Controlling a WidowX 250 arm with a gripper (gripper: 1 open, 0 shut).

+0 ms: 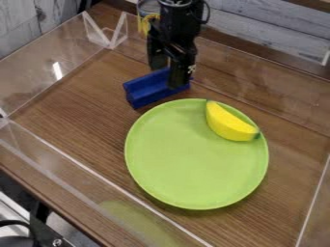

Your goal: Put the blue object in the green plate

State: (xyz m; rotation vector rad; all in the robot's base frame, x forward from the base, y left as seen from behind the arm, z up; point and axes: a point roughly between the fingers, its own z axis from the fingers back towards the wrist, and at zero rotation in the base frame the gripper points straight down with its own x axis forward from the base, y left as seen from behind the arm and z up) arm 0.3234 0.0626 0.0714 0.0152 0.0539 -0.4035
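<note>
The blue block [152, 89] lies on the counter [80, 112], just beyond the far left of the green plate [194, 166], so it needs only a short carry. The black fingers [173, 75] point down at its far right end, apparently to pinch it; whether they grip it, I cannot tell. The banana [231, 123] sits at the plate's far right, leaving the near part free for setting down.

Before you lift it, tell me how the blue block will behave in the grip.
The blue block will probably stay stiff when squeezed, as its edges look straight and solid. It seems unlikely to roll, since it is boxy and appears to lie flat on the wooden table. Being elongated, it might swing if gripped near one end.
</note>
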